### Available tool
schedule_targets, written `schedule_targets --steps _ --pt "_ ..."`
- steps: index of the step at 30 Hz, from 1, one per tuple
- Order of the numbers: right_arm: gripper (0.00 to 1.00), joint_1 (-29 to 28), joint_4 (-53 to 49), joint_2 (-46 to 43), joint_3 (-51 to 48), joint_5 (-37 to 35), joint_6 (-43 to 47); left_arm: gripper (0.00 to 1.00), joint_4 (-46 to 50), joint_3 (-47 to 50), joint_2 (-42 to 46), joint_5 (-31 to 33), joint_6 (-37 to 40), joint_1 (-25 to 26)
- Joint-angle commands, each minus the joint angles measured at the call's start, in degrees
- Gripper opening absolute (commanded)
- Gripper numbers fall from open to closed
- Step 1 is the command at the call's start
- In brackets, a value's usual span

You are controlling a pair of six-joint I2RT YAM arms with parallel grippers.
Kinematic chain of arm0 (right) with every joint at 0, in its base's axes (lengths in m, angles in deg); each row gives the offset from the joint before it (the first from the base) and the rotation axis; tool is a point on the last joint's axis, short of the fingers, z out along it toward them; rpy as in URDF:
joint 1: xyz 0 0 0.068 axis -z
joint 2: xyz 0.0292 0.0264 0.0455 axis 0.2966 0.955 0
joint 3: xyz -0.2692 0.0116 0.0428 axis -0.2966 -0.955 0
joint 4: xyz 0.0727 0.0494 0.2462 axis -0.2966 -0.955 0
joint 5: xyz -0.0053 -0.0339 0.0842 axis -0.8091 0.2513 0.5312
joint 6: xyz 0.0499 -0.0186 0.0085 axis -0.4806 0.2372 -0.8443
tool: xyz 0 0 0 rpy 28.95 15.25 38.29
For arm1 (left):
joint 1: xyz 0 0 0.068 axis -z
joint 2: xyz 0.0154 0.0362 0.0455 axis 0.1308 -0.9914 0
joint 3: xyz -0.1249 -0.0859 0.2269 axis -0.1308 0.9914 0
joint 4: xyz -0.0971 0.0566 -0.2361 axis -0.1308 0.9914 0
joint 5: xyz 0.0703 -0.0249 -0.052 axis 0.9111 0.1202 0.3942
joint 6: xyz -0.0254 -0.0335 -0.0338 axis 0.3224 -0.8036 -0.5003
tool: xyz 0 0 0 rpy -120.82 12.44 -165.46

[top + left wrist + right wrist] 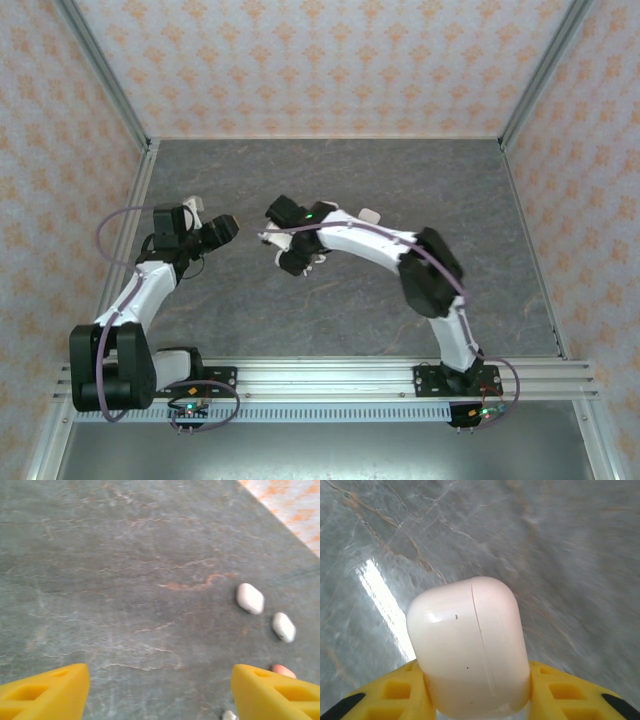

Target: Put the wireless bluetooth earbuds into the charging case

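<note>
My right gripper (477,692) is shut on a glossy white charging case (470,645). Its lid is closed, with the seam running down its face, and it hangs above the grey table. From above, the right gripper (288,250) sits mid-table, facing the left gripper (222,230) a short way off. The left gripper (160,682) is open over bare table with nothing between its yellow fingers (45,690). A tiny white piece (229,715), possibly one of the earbuds, peeks out beside the right finger; too little shows to be sure.
Two white pebble-like cases (250,598) (283,627) and a salmon-pink one (284,670) lie to the right ahead of the left gripper. Another white case (370,215) lies behind the right arm. Patterned walls enclose the table (330,180) on three sides.
</note>
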Motion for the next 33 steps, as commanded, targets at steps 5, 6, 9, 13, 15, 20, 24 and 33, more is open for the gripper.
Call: schedule_targets --steps 5,6,9,13,15,20,24,33 --pt "0.38 2.02 12.03 -22.80 -15.32 -3.98 1.37 0.74 0.75 -3.82 8.71 -12.47 0.68 5.77" --pt "0.38 2.11 13.08 -25.23 -17.41 -4.36 2.26 0.74 0.82 -4.66 9.50 -14.05 1.27 7.17" --pt "0.38 2.33 15.93 -32.71 -22.15 -5.71 4.92 0.74 1.02 -7.10 11.31 -18.14 3.42 11.95" --pt "0.38 2.38 17.80 -40.36 -25.87 -5.79 7.84 0.74 0.77 -9.48 13.33 -21.56 6.51 18.32" --pt "0.38 2.35 17.68 -42.74 -26.63 -5.50 9.04 0.74 0.40 -10.14 13.90 -21.80 7.37 20.74" --pt "0.38 2.33 17.77 -46.05 -27.96 -5.55 12.14 0.75 -0.86 -11.12 13.40 -21.88 8.27 25.56" --pt "0.38 2.33 17.87 -46.51 -28.27 -4.21 13.37 0.74 -4.95 -11.05 11.37 -18.41 5.45 29.29" --pt "0.38 2.24 18.87 -46.51 -29.23 -3.05 14.43 0.61 -11.92 -11.26 6.22 -11.73 0.42 34.77"
